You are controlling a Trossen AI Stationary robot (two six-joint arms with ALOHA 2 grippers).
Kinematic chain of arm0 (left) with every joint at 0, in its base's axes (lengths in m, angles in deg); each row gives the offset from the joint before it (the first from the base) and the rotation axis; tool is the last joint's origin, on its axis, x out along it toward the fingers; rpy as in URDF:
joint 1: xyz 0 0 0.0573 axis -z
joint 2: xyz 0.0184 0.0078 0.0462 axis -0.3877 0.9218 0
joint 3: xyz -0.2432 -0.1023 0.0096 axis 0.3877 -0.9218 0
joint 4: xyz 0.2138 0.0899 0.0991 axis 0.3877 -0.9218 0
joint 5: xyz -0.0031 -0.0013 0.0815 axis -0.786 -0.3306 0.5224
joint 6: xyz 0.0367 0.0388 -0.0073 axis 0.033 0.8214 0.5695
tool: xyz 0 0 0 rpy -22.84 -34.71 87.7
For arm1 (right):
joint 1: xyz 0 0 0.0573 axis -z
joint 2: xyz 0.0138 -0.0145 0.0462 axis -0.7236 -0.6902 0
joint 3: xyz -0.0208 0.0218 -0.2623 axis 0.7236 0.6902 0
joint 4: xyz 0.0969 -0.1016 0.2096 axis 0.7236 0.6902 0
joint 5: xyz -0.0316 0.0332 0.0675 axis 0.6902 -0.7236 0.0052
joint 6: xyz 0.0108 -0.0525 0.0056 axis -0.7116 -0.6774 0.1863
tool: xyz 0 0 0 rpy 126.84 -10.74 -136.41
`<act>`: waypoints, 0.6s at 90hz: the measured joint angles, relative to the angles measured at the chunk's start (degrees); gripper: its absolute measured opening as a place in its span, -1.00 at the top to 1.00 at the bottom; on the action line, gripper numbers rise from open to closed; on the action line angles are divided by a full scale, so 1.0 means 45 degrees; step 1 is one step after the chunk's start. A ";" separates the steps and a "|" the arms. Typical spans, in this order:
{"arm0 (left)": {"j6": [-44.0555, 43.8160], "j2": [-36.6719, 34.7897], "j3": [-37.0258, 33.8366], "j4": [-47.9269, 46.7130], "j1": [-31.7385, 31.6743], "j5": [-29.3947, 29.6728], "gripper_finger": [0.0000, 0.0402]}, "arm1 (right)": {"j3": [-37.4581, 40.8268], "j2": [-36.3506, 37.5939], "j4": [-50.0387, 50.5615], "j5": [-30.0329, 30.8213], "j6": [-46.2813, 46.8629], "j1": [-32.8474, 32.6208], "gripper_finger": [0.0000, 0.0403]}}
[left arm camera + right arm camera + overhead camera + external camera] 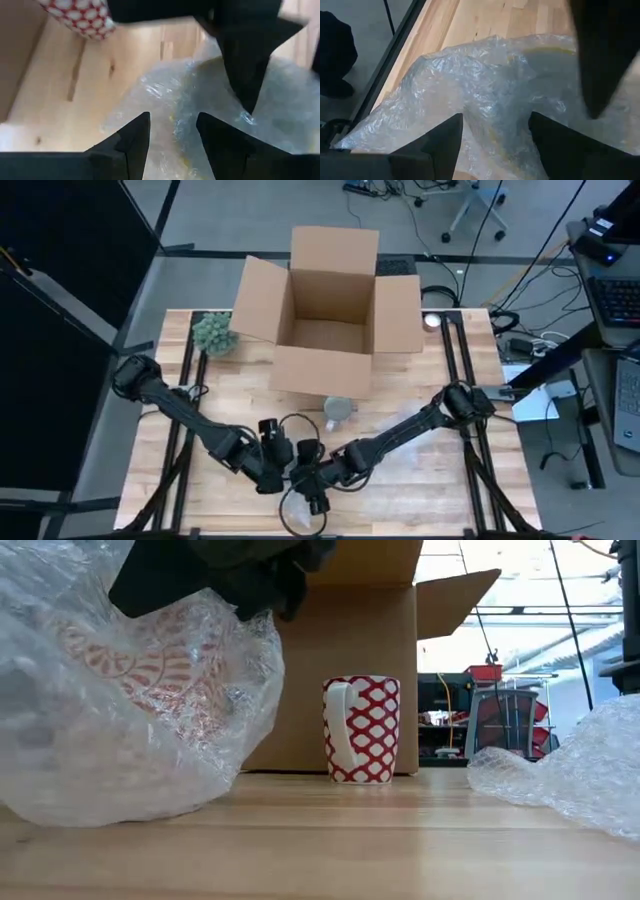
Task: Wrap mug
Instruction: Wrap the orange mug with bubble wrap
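A red-and-white patterned mug (361, 730) stands upright on the wooden table just in front of the cardboard box (330, 310); it also shows in the high view (338, 412) and the left wrist view (80, 15). Nearer the front, a bundle of clear bubble wrap (130, 710) rests on the table, with a red-and-white patterned thing showing inside it. My left gripper (172, 120) and my right gripper (495, 117) meet over this bundle (303, 473), both open, with wrap between their fingers. My left gripper comes slanting down from the table's left, its open fingers on either side of a crumpled rise of the wrap (170, 100); I cannot tell whether they touch it. My right gripper comes slanting down from the right, its fingers astride the wrap (495, 95); touch cannot be told.
The open box stands at the far middle with its flaps spread. A green ball-shaped plant (214, 333) sits at the far left. More loose bubble wrap (580, 770) lies on the table's right half (430, 480). Black cable loops (300, 515) hang by the grippers.
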 joint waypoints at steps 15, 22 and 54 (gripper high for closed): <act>-0.0034 0.0695 0.0050 0.0153 0.0003 0.0022 0.20 | 0.0000 0.0001 -0.0049 0.0010 -0.0005 0.0000 -0.08; -0.0023 0.1003 0.0058 0.0476 -0.0075 0.0072 0.20 | 0.0000 0.0001 -0.0044 0.0002 -0.0010 0.0000 -0.08; -0.0008 0.1999 0.0097 0.1082 -0.0306 0.0069 0.20 | 0.0000 0.0006 0.0033 -0.0044 -0.0044 -0.0034 -0.08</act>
